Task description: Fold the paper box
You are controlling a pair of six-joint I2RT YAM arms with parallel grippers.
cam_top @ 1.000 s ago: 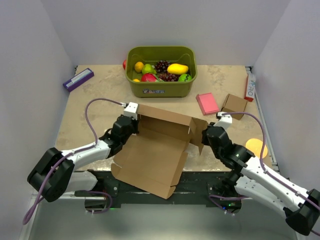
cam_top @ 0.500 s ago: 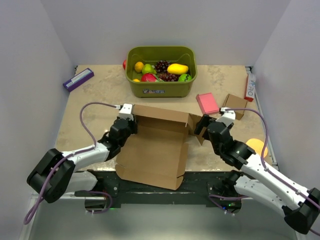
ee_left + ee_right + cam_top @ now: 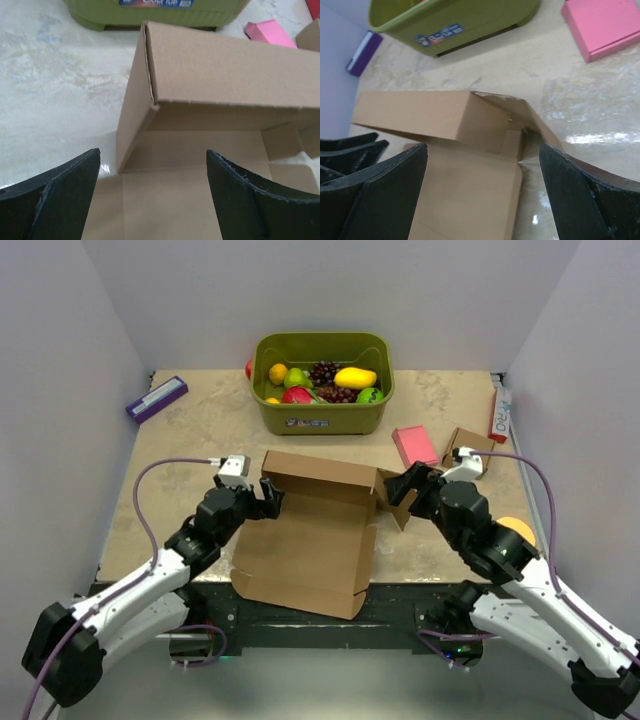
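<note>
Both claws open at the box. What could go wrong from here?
Neither left claw nor right claw grips the paper box; its raised far wall may spring back flat.
Its near flap overhangs the table edge; a push might slide it off.
The loose side flap by the right claw could snag.

An olive-green tub (image 3: 322, 418) stood at the back of the bench (image 3: 200, 435), holding an orange (image 3: 278, 373), dark grapes (image 3: 324, 371) and a yellow mango (image 3: 355, 377). A purple box (image 3: 157, 398) lay well to its left. To its right, a pink flat block (image 3: 414, 446) lay just beside a small cardboard box (image 3: 469, 451). A red-and-white carton (image 3: 499, 412) lay along the right edge.
</note>
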